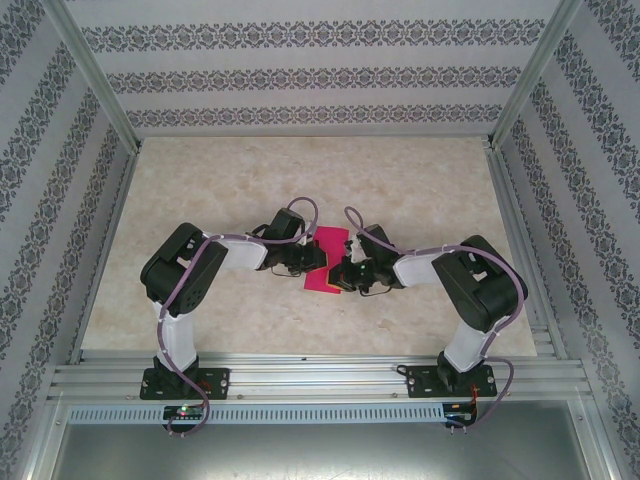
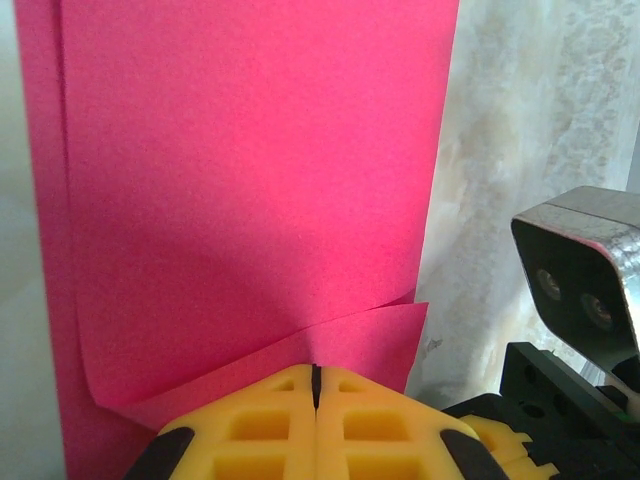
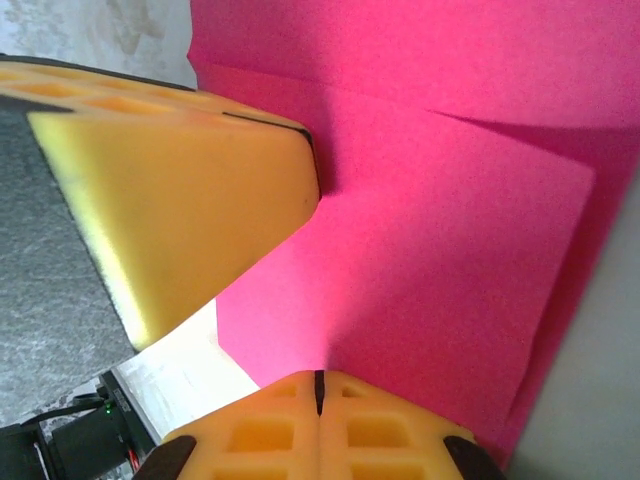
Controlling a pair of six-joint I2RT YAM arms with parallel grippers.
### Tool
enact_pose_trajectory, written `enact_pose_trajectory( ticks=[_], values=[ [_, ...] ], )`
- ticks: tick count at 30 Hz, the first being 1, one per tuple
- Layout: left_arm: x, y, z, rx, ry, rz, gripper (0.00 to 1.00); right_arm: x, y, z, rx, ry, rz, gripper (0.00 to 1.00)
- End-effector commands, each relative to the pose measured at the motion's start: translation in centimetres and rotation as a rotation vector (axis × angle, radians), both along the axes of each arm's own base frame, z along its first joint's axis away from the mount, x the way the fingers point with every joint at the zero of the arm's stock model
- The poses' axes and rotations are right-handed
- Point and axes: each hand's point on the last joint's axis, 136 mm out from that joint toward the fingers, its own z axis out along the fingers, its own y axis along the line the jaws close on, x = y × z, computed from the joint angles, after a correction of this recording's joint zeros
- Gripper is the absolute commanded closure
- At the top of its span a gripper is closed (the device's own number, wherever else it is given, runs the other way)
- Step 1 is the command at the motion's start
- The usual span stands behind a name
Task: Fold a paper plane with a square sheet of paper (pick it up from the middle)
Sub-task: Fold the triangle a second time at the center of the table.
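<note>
At mid-table, between the two wrists, the magenta sheet of paper (image 1: pixel 328 258) sits as a narrow doubled strip running from far to near, slightly tilted. The left gripper (image 1: pixel 312 258) meets its left edge and the right gripper (image 1: pixel 345 272) its right edge, a little nearer, over the pale marbled table (image 1: pixel 400 180).

In the left wrist view, the left gripper (image 2: pixel 316 372) has its yellow fingers pressed together, with a curled flap of the sheet of paper (image 2: pixel 250 180) running into their tips, so they appear clamped on it. In the right wrist view, the right gripper (image 3: pixel 320 378) is likewise closed, pinching the paper's (image 3: pixel 430 220) edge. The left gripper's tip (image 3: pixel 310 190) touches a fold line from the left.
</note>
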Motion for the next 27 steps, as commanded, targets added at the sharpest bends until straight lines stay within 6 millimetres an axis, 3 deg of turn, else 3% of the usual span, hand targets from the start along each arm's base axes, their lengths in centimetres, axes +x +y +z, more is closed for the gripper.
enact_pose_trajectory(
  ticks=[1, 15, 22, 27],
  values=[
    [-0.8, 3.1, -4.3, 0.124, 0.087, 0.066, 0.96, -3.5, -3.0, -3.4, -0.115, 0.148, -0.028, 1.0],
    [-0.9, 3.3, -4.4, 0.11, 0.096, 0.069, 0.97, -5.7, -6.3, -3.5, -0.166, 0.158, -0.075, 0.98],
    [-0.9, 2.9, -4.1, 0.093, 0.093, 0.053, 0.96, -2.9, -5.3, 1.5, -0.166, 0.028, -0.066, 0.98],
    [-0.7, 2.8, -4.0, 0.09, 0.094, 0.052, 0.96, -0.6, -2.6, 4.1, -0.105, -0.032, -0.046, 0.98]
  ],
)
